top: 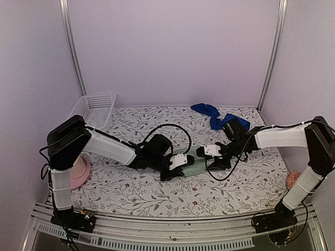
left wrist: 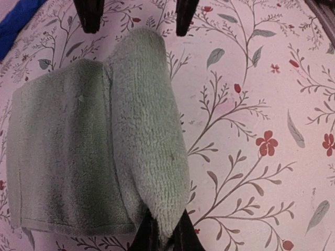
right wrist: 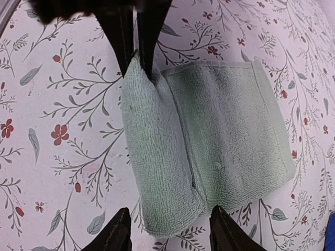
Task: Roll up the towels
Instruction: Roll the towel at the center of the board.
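Sage-green towel (top: 192, 158) is lying near the middle of the table (top: 157, 194), between the two arms, with one long side turned over onto itself in a thick fold while the rest is resting flat. The left gripper (top: 187, 162) is reaching in from the left, and its fingers (left wrist: 180, 238) are pinching one end of that fold, closed narrow on the cloth. The right gripper (top: 201, 153) is hovering at the opposite end of the fold, its fingers (right wrist: 119, 234) standing apart and straddling the folded end without closing on it. The royal-blue towel (top: 213, 116) is lying crumpled near the far edge of the table, right of the middle, well apart from the green one. A white basket (top: 94, 106) is sitting at the far left corner, and a pink dish (top: 80, 172) is showing at the left edge, partly behind the left arm.
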Available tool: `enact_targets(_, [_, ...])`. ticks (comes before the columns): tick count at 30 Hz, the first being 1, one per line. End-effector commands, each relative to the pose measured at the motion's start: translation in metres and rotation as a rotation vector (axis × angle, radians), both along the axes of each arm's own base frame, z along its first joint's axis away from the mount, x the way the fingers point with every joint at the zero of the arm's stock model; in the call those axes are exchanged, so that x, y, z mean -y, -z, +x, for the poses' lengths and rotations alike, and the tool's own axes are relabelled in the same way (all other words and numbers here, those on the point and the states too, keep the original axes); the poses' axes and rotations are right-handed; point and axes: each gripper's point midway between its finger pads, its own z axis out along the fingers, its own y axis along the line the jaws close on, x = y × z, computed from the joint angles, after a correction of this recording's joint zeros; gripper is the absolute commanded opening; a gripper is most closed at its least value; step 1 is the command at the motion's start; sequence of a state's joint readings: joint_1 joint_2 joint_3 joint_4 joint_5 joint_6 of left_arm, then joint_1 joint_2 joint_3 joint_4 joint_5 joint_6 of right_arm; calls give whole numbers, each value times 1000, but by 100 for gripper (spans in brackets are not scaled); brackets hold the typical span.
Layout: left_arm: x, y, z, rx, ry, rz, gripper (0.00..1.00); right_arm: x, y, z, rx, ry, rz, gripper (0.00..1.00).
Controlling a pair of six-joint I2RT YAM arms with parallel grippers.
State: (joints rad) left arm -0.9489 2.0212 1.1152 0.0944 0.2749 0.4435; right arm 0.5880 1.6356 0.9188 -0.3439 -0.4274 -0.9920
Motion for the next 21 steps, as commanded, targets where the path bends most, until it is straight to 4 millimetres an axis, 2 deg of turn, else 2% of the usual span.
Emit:
enact_targets(1, [-31, 46, -12, -202, -42, 123, 0, -10, -31, -2, 175, -97, 128, 55])
enact_targets(4, [-32, 45, -10, -238, -47, 111, 0, -11, -33, -14, 194, -157, 162, 57])
enact_targets(9, [-32, 41, -9, -327, -54, 73, 0, -14, -24, -23, 203, -206, 156, 57])
enact_targets(14, [-38, 45, -3, -390, -74, 73, 0, -24, -16, -21, 196, -194, 128, 56])
enact_targets(21, [-37, 49, -1, -430, -78, 74, 0, -27, 7, -20, 160, -181, 68, 52])
